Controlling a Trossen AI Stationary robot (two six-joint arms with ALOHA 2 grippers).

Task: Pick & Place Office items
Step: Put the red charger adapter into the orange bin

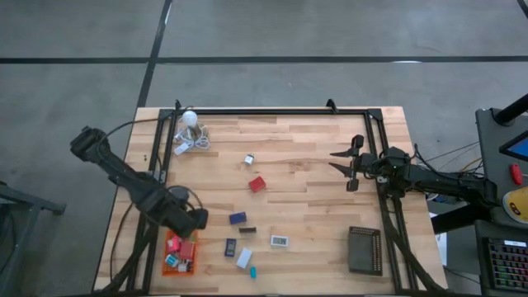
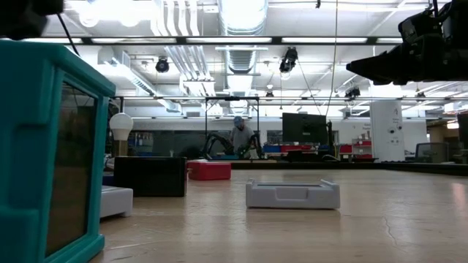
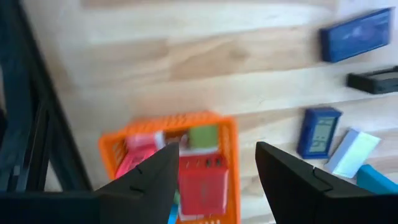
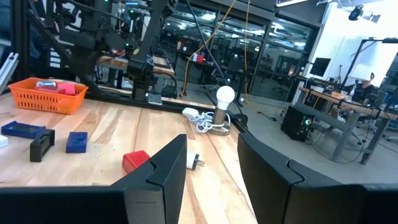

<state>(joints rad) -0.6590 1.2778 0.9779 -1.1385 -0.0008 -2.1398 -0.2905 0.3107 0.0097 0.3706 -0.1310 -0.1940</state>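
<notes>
The left gripper [image 3: 214, 174] hangs over the orange ribbed plastic tray [image 1: 179, 253] at the table's near left corner, its two dark fingers [image 3: 152, 174] spread with an empty gap between them; from above, the arm covers the tray's upper edge. Inside the tray lie a red blocky piece [image 3: 202, 186], a pink piece [image 3: 144, 142] and a pale green piece [image 3: 204, 135], blurred and partly hidden behind the fingers, so their shapes are hard to make out. The right gripper [image 1: 353, 165] hovers off the wooden table [image 1: 305, 206] near its right rail, fingers parted and holding nothing. The other office items lie loose on the boards: a red block [image 1: 257, 184], a small white piece [image 1: 248, 159], a navy flat block [image 1: 238, 218], a black bar [image 1: 247, 230], a blue rectangular piece with a pale face [image 1: 230, 247], a white flat rectangle [image 1: 280, 241], a pale slab [image 1: 244, 258] and a teal piece [image 1: 253, 271]. In the low view a teal block [image 2: 47, 146] is cut off at the frame edge. The black ribbed tray [image 1: 364, 249] sits at the near right. The white bulb with coiled cord [image 1: 190, 132] rests at the far left. No writing on any piece is legible.
</notes>
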